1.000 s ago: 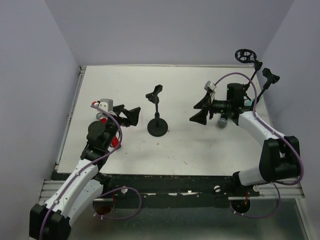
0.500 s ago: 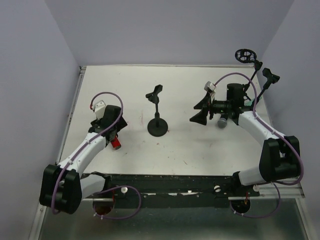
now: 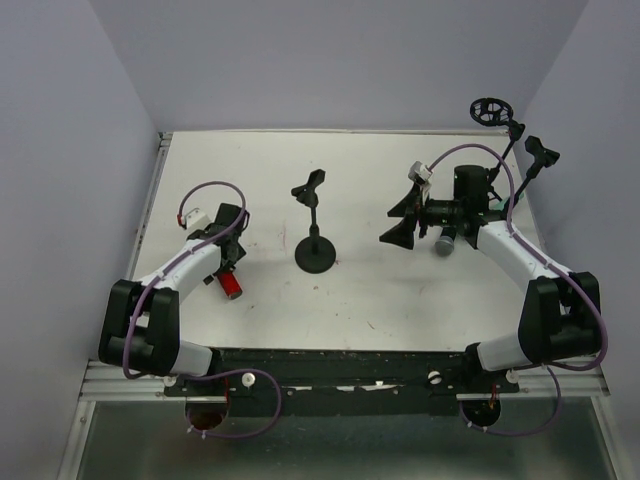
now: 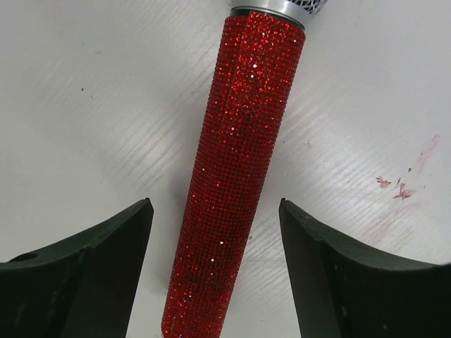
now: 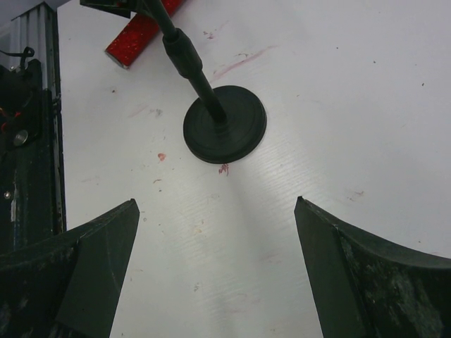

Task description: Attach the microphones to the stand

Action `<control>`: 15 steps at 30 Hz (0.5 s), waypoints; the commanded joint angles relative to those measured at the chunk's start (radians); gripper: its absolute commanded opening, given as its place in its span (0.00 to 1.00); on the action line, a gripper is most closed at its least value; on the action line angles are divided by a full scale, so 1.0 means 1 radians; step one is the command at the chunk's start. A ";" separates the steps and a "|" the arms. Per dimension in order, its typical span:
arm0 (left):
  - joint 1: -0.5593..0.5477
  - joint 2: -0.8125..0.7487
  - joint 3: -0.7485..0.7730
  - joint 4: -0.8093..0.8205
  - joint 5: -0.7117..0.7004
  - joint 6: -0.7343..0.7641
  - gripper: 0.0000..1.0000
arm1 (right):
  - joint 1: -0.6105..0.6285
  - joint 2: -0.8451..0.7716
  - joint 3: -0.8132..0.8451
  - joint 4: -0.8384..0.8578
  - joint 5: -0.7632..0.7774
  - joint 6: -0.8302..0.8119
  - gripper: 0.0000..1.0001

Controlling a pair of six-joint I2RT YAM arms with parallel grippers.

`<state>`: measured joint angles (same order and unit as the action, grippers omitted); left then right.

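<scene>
red glitter microphone [image 4: 239, 176] flat on table [image 4: 70, 70], centred within spread left gripper [image 4: 215, 205]

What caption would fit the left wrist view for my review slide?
Left tool open, straddling the red glitter microphone lying on the white table, a gap on each side.

White table [image 3: 380, 290], faint red stains [image 4: 396, 189]; lavender walls [image 3: 330, 60] on three sides.

The stand [image 3: 316, 252] rises centrally, with bare table [image 3: 380, 290] on either side.
</scene>
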<state>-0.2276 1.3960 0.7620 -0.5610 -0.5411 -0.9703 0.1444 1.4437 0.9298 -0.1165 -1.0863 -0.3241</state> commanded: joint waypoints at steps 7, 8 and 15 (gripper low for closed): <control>0.092 0.052 0.060 0.030 0.164 0.025 0.78 | -0.002 -0.016 0.032 -0.031 -0.014 -0.021 1.00; 0.099 0.058 0.068 0.032 0.180 0.025 0.78 | -0.002 -0.016 0.030 -0.034 -0.012 -0.023 1.00; 0.158 0.138 0.134 -0.003 0.243 0.019 0.70 | -0.002 -0.026 0.032 -0.038 -0.017 -0.027 1.00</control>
<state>-0.1009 1.4887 0.8440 -0.5415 -0.3733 -0.9516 0.1444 1.4433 0.9306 -0.1284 -1.0866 -0.3344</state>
